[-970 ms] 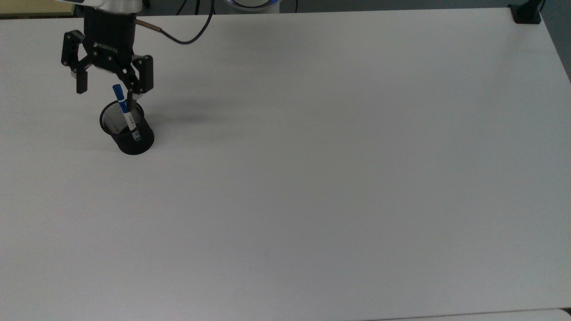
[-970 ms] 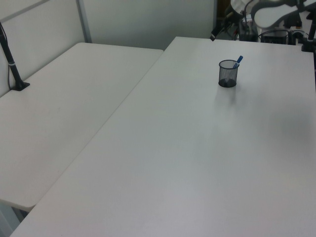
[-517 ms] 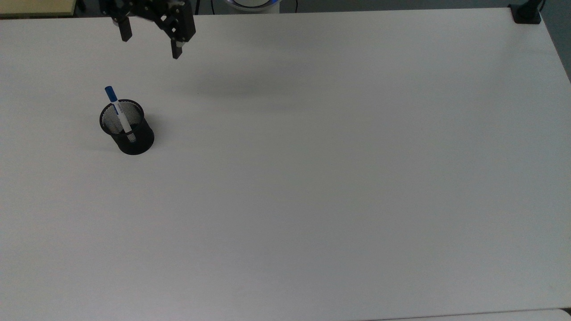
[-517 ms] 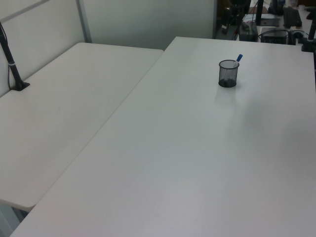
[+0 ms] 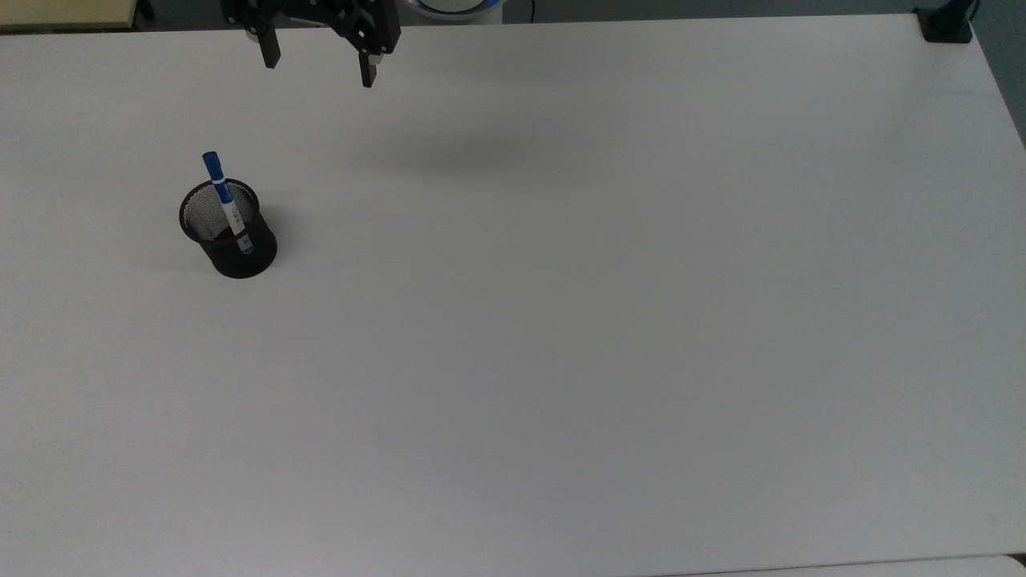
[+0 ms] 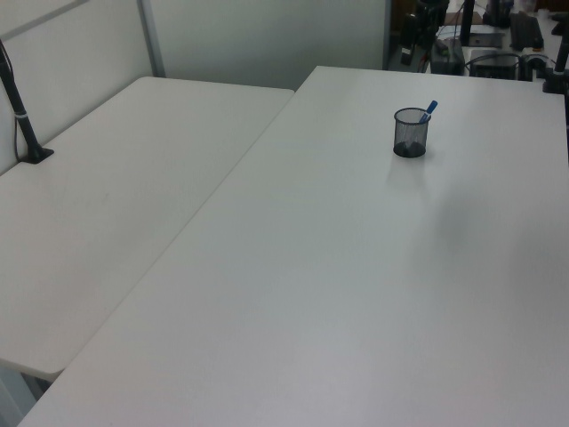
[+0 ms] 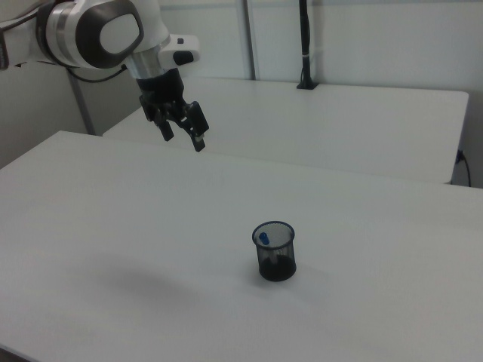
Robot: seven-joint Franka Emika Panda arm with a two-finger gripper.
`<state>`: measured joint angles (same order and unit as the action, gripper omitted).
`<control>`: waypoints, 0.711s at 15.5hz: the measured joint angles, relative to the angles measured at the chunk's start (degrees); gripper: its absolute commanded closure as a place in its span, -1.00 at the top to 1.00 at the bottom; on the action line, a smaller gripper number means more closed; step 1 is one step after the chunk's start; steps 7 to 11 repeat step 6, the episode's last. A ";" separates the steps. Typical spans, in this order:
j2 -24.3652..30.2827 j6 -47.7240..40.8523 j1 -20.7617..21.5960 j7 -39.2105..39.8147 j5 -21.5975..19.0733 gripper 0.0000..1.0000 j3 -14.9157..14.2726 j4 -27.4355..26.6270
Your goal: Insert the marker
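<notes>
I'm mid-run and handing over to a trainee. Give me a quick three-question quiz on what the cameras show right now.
1. True or false: the marker stands in the cup with its blue cap above the rim.
2. The tool is: A) shut on the marker, B) open and holding nothing, C) resting on the table.
3. In the top view, on which side of the tool does the cup sit, left or right?

Key
1. True. The cap pokes out over the rim and the marker leans inside.
2. B. Its fingers are spread, well apart from the cup and raised off the table.
3. The top view's left, and lower in the picture.
</notes>
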<state>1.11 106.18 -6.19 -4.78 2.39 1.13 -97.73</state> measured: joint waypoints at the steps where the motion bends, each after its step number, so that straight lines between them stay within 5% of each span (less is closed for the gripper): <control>1: -0.07 0.00 0.34 1.59 -0.01 1.00 0.01 0.00; 11: -0.17 0.00 1.21 3.40 -0.02 1.00 0.15 0.00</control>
